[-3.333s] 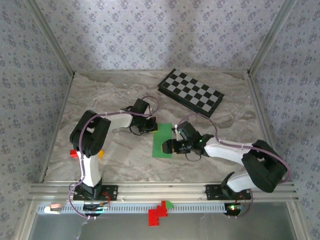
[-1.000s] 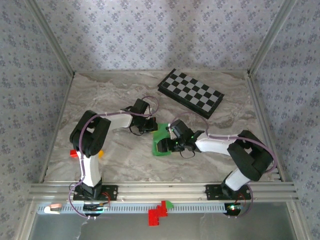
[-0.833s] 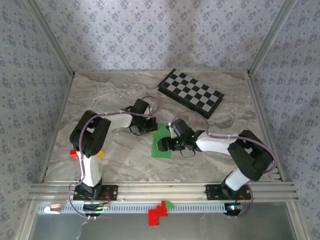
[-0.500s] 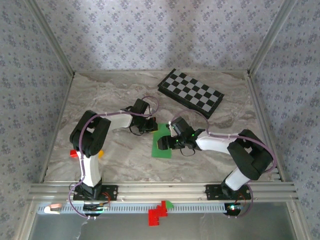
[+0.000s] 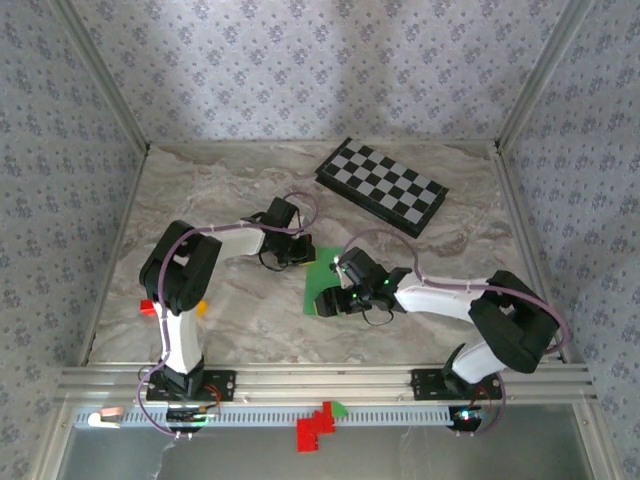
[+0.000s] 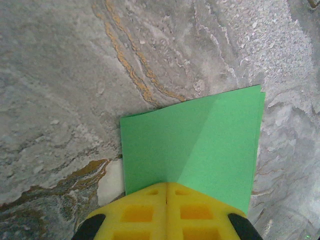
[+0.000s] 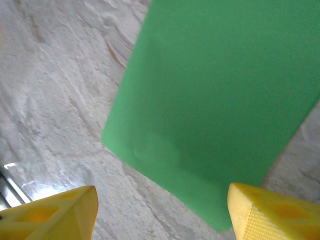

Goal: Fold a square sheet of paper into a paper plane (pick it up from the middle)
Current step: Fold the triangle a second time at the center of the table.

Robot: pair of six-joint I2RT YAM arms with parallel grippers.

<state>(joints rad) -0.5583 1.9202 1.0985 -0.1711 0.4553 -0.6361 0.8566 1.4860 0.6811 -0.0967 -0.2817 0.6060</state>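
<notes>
Left pincer (image 6: 166, 187) fully closed, tips touching far end of the folded green square sheet of paper (image 6: 195, 145) lying flat on counter (image 6: 75, 75); right pincer (image 7: 161, 202) wide open over its near end, holding nothing

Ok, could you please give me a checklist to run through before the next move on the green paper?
1. The bright green sheet of paper lies flat on the marble table, folded into a rectangle: ok.
2. The left gripper is shut at the paper's edge: ok.
3. The left gripper pinches the paper rather than only pressing on it: cannot tell.
4. The right gripper is open at the paper's other end: ok.
5. The black-and-white checkerboard lies apart from the paper and both arms: ok.
</notes>
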